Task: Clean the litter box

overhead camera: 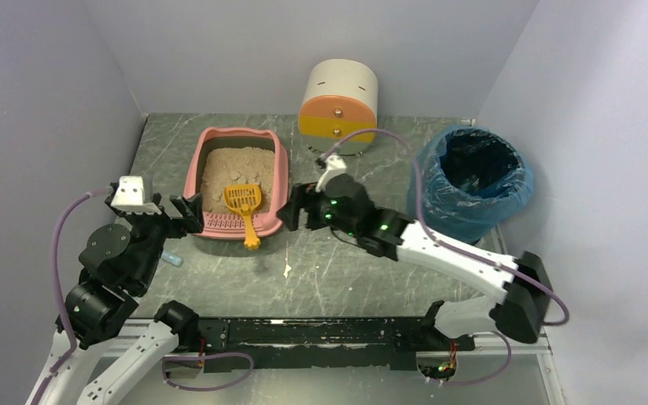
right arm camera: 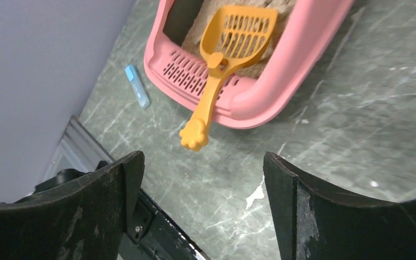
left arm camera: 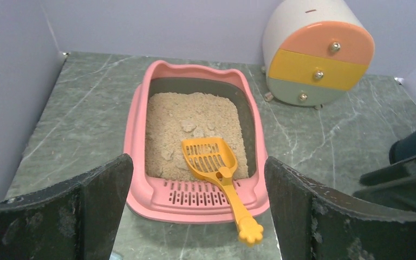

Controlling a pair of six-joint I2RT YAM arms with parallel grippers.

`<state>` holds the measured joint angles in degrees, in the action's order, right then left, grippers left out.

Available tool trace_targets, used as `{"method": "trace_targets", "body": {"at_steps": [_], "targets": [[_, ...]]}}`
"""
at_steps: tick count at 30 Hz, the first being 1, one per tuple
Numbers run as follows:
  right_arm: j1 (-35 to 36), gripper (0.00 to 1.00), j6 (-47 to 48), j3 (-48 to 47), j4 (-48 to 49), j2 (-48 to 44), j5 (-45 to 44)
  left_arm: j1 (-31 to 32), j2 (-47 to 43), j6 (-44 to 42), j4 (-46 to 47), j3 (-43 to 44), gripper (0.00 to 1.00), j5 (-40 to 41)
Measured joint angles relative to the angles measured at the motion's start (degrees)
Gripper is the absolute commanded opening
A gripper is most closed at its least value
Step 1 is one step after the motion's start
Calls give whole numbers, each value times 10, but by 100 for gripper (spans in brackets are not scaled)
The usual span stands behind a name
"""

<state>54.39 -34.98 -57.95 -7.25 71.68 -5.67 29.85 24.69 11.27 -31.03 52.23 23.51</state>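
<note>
The pink litter box [overhead camera: 280, 169] lies left of the table's centre, its beige litter lumpy in places. An orange slotted scoop [overhead camera: 245, 202] rests with its head on the litter. Its handle crosses the slotted ledge, and the paw-shaped end sticks out past the near rim. My left gripper [overhead camera: 177, 215] hovers open just off the box's near left corner. In the left wrist view the box [left arm camera: 135, 135] and scoop [left arm camera: 211, 157] lie ahead of the open left gripper [left arm camera: 197, 162]. My right gripper [overhead camera: 299, 209] stands open beside the box's near right corner. In the right wrist view the right gripper [right arm camera: 203, 157] is above bare table, short of the scoop's handle [right arm camera: 206, 103].
A round bin with a blue liner [overhead camera: 472, 181] stands at the right. A cream-and-orange round drawer unit [overhead camera: 339, 97] sits at the back. A small light-blue strip [overhead camera: 171, 259] lies on the table near the left arm. Walls enclose the left, back and right sides.
</note>
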Motion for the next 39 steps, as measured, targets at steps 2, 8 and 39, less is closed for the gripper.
{"method": "trace_targets", "body": {"at_steps": [2,8,39], "targets": [[29,80,-2,-23,0,47,-23,0,-10,0,-4,0,96,14],[113,69,5,-96,-2,177,-100,0,-42,0,-19,6,95,54],[52,85,70,-339,-8,491,-120,0,-53,46,-74,22,86,83]]}}
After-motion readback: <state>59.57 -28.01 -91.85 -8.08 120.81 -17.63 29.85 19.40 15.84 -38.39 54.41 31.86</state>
